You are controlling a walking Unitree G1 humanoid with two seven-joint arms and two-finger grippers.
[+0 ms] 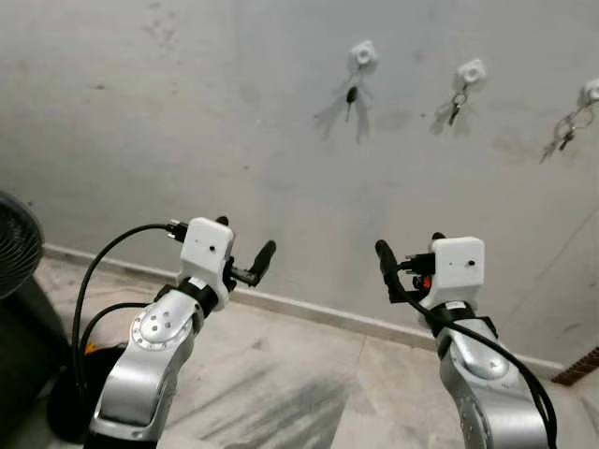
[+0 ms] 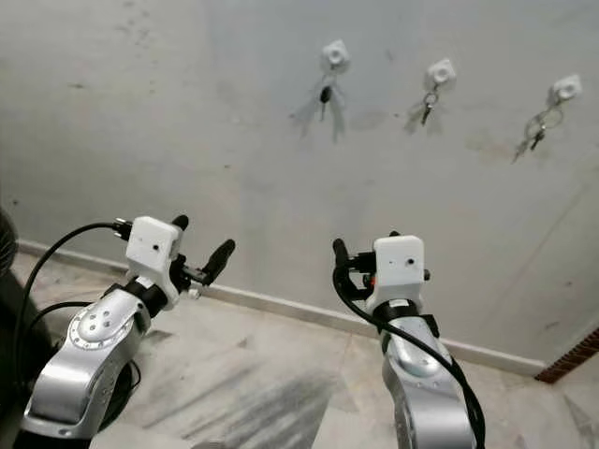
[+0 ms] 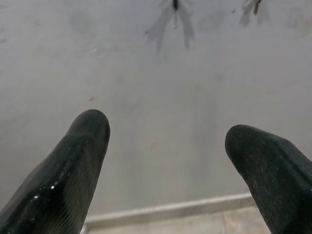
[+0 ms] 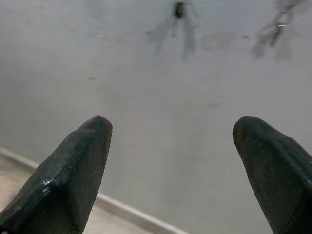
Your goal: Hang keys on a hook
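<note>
Overhead, grey wall (image 1: 187, 122) bears three hooks (image 1: 363, 54) with keys (image 1: 351, 96); marble floor (image 1: 299, 374) below; both grippers' fingers (image 3: 73, 165) spread, empty.

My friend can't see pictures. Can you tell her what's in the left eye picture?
Three small white hooks sit high on a grey wall, each with dark keys hanging from it. Below them, two silver robot arms reach forward, the left gripper and right gripper both empty. A black fan peeks in at the left edge.
</note>
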